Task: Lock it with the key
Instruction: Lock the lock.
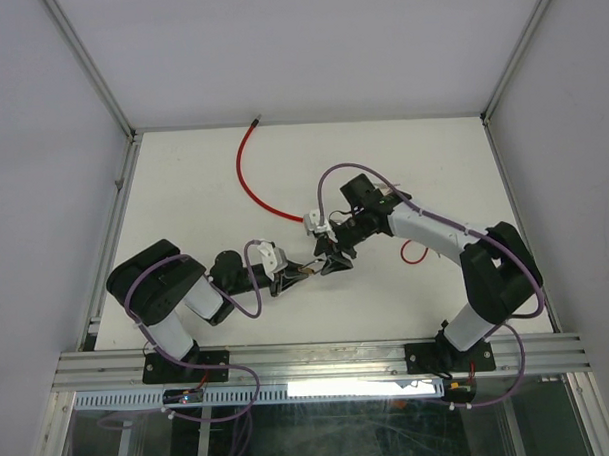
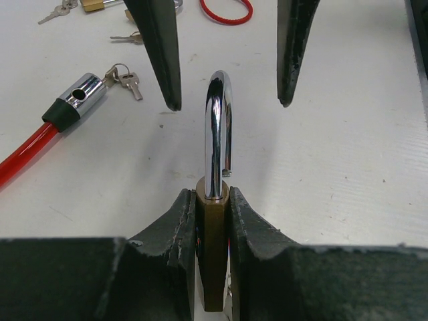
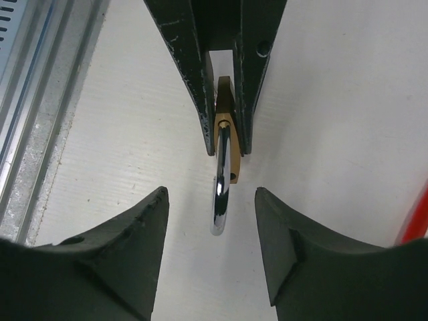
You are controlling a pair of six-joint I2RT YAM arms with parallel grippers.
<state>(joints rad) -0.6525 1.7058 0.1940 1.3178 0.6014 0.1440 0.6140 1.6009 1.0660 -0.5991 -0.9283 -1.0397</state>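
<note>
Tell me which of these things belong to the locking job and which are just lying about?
Job in hand: brass padlock, shackle open, clamped in the left gripper; right gripper, open either side of the shackle.

Lying about: red cable lock with its keys; a second padlock; a loose key. Which key fits, I cannot tell.

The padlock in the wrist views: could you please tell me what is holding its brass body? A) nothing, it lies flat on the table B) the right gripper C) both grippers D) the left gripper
D: the left gripper is clamped on the body of the padlock, while the right gripper stands open either side of the shackle.
</note>
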